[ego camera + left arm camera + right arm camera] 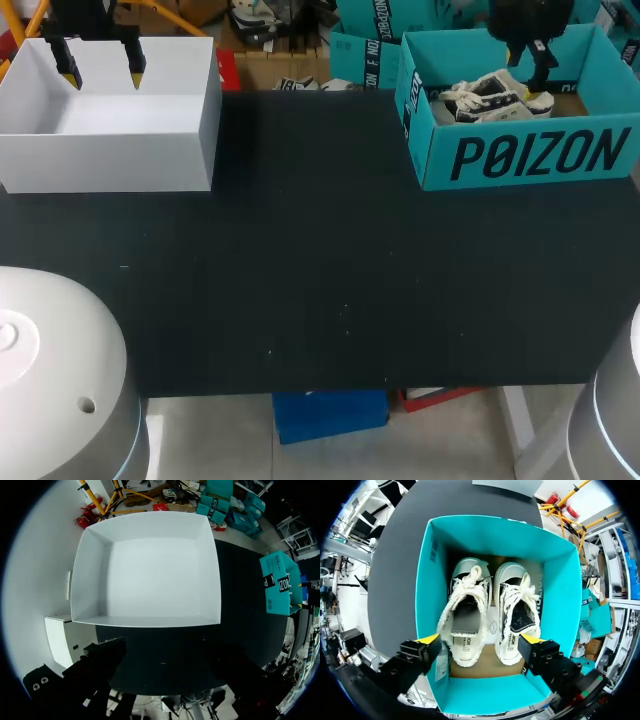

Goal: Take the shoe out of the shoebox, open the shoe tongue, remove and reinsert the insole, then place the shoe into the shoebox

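Right wrist view: shoes lie in shoebox under open right end effector.

The table has a flat top that is very dark, almost black, and not shiny. Tiny pale specks dot it here and there. Its near edge runs straight, and a white leg shows under it at one corner. A big white box with no lid stands on the dark top, right under the fingers of the left gripper. The light is soft and even. The box's inside walls look pale grey where shade falls.
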Robot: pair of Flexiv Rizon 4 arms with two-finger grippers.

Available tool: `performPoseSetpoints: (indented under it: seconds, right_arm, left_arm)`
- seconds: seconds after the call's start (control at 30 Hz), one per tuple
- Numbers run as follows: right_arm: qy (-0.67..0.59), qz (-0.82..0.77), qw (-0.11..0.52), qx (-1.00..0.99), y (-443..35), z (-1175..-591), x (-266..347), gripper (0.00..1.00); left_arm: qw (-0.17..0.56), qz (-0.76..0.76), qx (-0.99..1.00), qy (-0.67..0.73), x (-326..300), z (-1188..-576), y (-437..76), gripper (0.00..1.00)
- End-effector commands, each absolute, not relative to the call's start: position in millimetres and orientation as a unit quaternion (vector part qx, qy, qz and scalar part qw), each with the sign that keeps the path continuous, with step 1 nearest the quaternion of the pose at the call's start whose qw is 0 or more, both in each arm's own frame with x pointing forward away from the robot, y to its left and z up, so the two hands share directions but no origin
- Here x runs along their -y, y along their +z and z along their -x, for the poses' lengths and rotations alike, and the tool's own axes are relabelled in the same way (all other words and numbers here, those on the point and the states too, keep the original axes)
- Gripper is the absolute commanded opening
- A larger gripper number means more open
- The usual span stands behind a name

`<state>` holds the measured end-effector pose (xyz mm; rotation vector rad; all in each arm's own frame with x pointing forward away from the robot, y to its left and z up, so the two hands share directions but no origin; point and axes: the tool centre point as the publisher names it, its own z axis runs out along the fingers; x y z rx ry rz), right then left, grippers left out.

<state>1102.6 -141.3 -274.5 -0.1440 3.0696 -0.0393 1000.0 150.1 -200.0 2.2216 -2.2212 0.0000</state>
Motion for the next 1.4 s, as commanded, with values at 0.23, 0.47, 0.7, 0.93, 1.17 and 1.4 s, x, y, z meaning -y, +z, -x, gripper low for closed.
performPoseSetpoints:
  seconds: [0.23, 0.47, 0.7, 0.93, 1.17, 1.4]
  right_arm:
    - [-0.005, 0.039, 0.027, -0.999, -297, -1106, 142, 0.69]
    - [-0.008, 0.041, 0.014, -0.999, -315, -1110, 144, 0.96]
    - [-0.013, 0.05, 0.0, -0.999, -336, -1116, 145, 0.53]
    - [-0.013, 0.046, -0.007, -0.999, -344, -1121, 147, 0.49]
    - [-0.011, 0.042, -0.014, -0.999, -354, -1123, 148, 0.35]
    - [-0.005, 0.035, -0.026, -0.999, -367, -1120, 147, 0.42]
  left_arm:
    - [0.0, -0.707, 0.707, 0.0, -150, -1000, -200, 1.0]
    - [0.0, -0.707, 0.707, 0.0, -150, -1000, -200, 1.0]
    - [0.0, -0.707, 0.707, 0.0, -150, -1000, -200, 1.0]
    - [0.0, -0.707, 0.707, 0.0, -150, -1000, -200, 1.0]
    - [0.0, -0.707, 0.707, 0.0, -150, -1000, -200, 1.0]
    - [0.0, -0.707, 0.707, 0.0, -150, -1000, -200, 1.0]
